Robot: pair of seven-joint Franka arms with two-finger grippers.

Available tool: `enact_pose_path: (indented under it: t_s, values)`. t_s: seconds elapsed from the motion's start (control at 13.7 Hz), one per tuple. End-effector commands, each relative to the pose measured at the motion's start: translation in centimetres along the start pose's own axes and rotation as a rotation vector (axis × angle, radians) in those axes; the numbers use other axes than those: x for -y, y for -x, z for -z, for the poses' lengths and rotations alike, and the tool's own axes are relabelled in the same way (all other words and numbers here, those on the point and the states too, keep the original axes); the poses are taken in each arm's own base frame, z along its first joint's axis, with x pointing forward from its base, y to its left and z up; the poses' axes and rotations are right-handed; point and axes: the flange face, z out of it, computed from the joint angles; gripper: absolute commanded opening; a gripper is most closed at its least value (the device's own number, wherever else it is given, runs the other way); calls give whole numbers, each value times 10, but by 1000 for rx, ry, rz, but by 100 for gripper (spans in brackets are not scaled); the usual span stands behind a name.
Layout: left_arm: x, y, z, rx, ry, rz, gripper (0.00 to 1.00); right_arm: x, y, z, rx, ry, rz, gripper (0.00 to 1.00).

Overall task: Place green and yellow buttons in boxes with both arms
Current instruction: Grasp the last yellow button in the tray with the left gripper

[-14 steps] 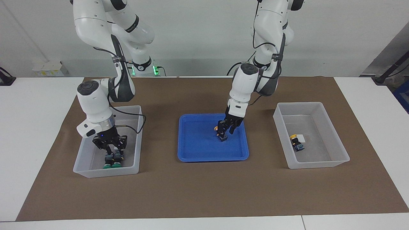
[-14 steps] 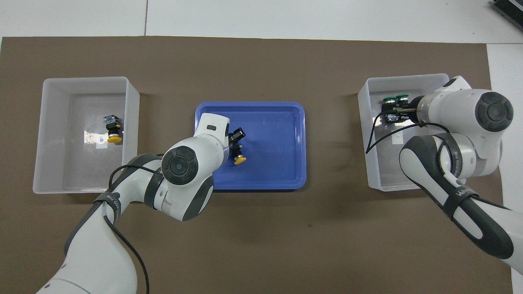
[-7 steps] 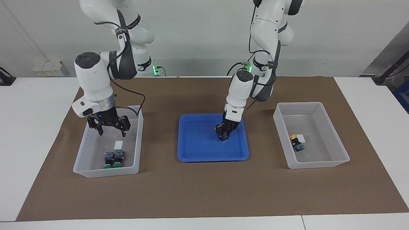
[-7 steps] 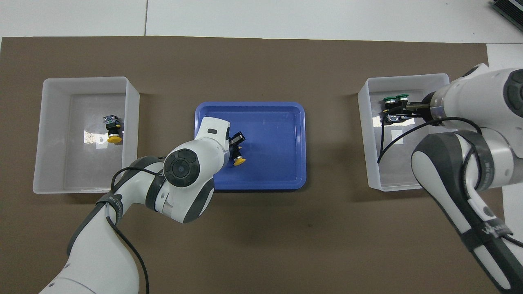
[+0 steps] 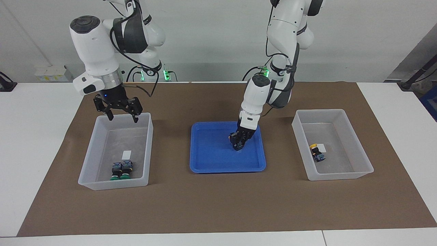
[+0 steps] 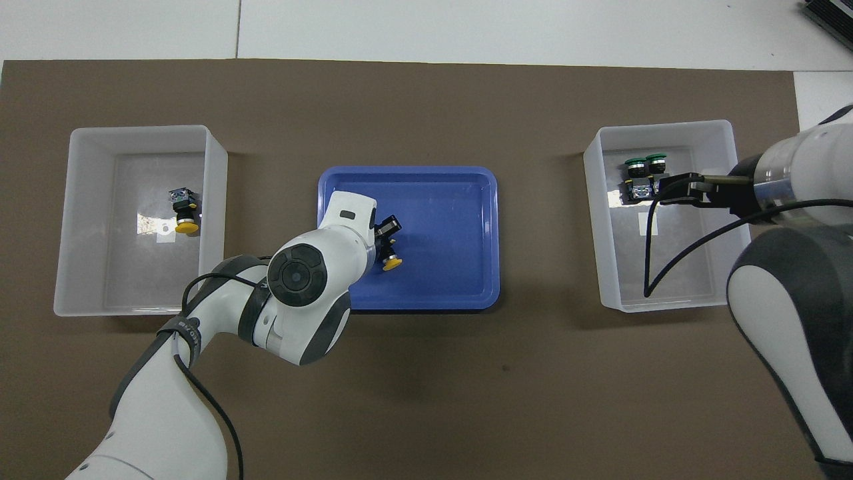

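Note:
Two green buttons [image 5: 122, 169] lie side by side in the box [image 5: 147, 150] at the right arm's end; they also show in the overhead view [image 6: 644, 175]. My right gripper [image 5: 122, 116] is open and empty, raised over that box; it also shows in the overhead view [image 6: 686, 189]. My left gripper [image 5: 239, 141] is down in the blue tray [image 5: 211, 157], closing on a yellow button [image 6: 392, 264]. Another yellow button [image 5: 316, 152] lies in the box [image 5: 362, 155] at the left arm's end.
A brown mat [image 5: 218, 205] covers the table's middle under the tray and both boxes. Each box holds a small white label [image 5: 126, 154]. White table shows at both ends.
My right gripper let go of a green button beside the other one and rose out of the box. My left gripper's fingers began closing on the yellow button in the tray.

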Motion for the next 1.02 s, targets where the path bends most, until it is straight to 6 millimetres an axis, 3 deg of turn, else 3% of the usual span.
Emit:
enact_pose_path:
  t_s: [0.0, 0.29, 0.51, 0.73, 0.95]
  values:
    - [1, -6, 3, -8, 3, 8, 0, -1, 0, 23, 34, -15, -7, 100]
    - [-12, -39, 31, 8, -39, 1, 0, -4, 3, 40, 71, -3, -4, 100]
    - [-9, -71, 70, 24, -71, -48, 0, 3, 6, 46, 72, 1, 41, 100]
    - [15, -110, 103, 63, -126, -149, 0, -6, 7, 49, 80, 5, 31, 100]
    - [54, -164, 137, 87, -160, -240, 0, -13, 6, 56, 90, 8, 35, 100]
